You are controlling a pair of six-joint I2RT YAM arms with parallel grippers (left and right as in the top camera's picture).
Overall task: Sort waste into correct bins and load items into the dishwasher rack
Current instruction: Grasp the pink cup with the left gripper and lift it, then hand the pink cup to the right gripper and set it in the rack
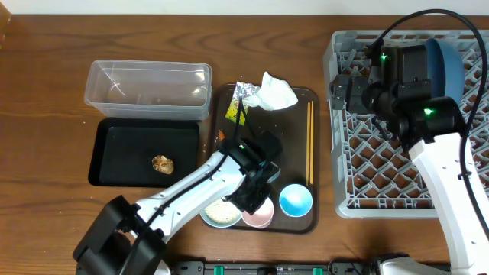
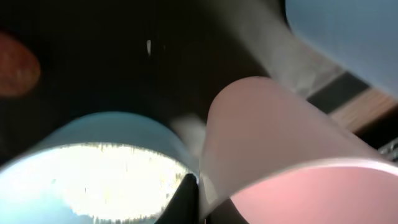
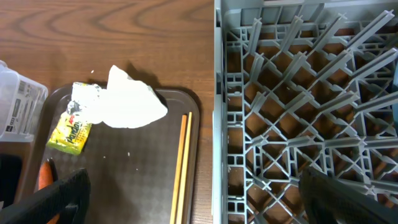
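Your left fingers (image 2: 185,202) sit low beside the pink cup (image 1: 258,215) near the front edge of the worktop (image 1: 46,92), grip not determinable, apparently positioned to lift it; right fingers (image 3: 62,199) hang spread above the rack (image 3: 298,93).

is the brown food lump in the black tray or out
In: the overhead view shows the brown food lump lying inside the black tray, toward its right side.

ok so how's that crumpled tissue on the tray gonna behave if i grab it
The crumpled white tissue looks soft and very light, so it will probably squash and hold no shape in a pinch. It seems to lie against the yellow-green and silver wrapper, so a push may drag that along. Unlikely to roll or break.
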